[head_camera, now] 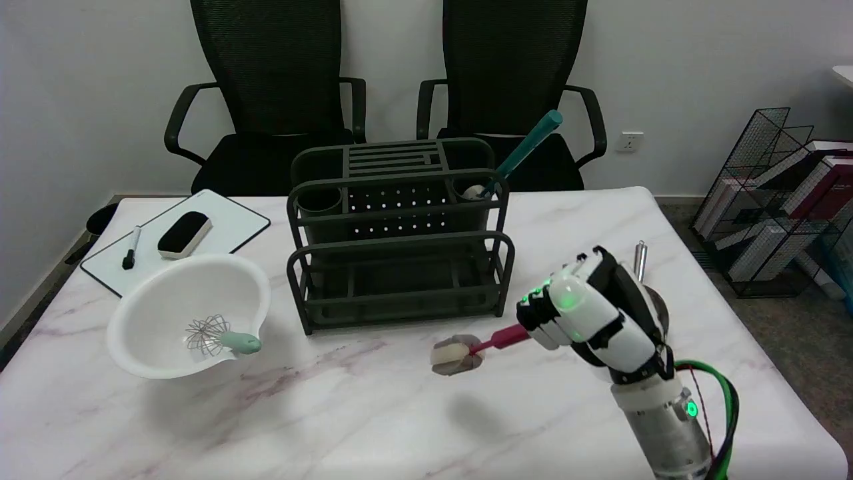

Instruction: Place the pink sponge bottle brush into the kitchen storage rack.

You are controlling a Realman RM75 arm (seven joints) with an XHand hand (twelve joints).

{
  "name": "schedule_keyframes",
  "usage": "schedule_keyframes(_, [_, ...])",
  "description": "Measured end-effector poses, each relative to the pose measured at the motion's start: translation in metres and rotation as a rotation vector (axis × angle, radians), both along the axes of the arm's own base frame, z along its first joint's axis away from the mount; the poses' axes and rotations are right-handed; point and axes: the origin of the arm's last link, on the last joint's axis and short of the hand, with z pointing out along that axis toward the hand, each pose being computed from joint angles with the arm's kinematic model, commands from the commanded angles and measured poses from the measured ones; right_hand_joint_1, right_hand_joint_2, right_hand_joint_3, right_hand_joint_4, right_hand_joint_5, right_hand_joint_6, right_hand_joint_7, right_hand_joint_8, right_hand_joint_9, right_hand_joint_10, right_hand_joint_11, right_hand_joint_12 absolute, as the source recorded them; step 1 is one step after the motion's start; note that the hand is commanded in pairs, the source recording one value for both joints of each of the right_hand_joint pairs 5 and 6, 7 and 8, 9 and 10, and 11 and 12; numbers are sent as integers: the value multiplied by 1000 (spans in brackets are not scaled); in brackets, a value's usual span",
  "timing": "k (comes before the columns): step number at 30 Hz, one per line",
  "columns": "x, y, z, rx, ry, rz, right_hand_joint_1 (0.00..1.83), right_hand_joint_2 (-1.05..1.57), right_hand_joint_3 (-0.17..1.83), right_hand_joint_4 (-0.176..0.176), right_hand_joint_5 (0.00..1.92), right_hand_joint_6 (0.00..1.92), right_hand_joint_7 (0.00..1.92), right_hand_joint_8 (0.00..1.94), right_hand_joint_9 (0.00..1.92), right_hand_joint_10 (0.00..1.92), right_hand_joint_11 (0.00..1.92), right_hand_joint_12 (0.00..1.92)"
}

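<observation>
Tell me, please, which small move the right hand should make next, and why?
Probably lift further. The right hand grips the pink-handled sponge bottle brush, whose sponge head seems well above the marble table, in front of the dark green storage rack. It must clear the rack's front rail first.

Single head view, set above near side of marble table [373, 413], facing down and across toward far wall. Dark storage rack [400, 233] sits mid-frame, moderately near. Beyond rack: two black office chairs [280, 87] against wall. Left of rack: white bowl [190, 313]. Right of rack: right hand [590, 313], entering from lower right corner, close to lens. No second view.
</observation>
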Motion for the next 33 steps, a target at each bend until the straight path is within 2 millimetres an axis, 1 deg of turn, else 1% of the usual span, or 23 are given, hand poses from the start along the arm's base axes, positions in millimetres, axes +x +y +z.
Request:
schedule_keyframes(2, [6, -8, 2, 8, 10, -10, 1012, 1571, 1069, 0, 1920, 1920, 1920, 1920, 1920, 1920, 1920, 1920])
schedule_keyframes(5, [16, -22, 6, 15, 26, -22, 993, 1571, 1072, 0, 1920, 1920, 1920, 1920, 1920, 1920, 1920, 1920])
schedule_keyframes(9, [34, -46, 12, 20, 40, -21, 997, 1571, 1060, 0, 1920, 1920, 1920, 1920, 1920, 1920, 1920, 1920])
schedule_keyframes(14, [64, -80, 20, 29, 50, -2, 999, 1571, 1050, 0, 1920, 1920, 1920, 1920, 1920, 1920, 1920, 1920])
schedule_keyframes(19, [94, -106, 27, 39, 47, 23, 986, 1571, 1043, 0, 1920, 1920, 1920, 1920, 1920, 1920, 1920, 1920])
schedule_keyframes(24, [122, -128, 33, 49, 39, 43, 967, 1571, 1011, 0, 1920, 1920, 1920, 1920, 1920, 1920, 1920, 1920])
schedule_keyframes(27, [141, -143, 37, 59, 31, 51, 972, 1571, 969, 0, 1920, 1920, 1920, 1920, 1920, 1920, 1920, 1920])
schedule_keyframes(33, [177, -169, 39, 85, 19, 50, 988, 1571, 810, 0, 1920, 1920, 1920, 1920, 1920, 1920, 1920, 1920])
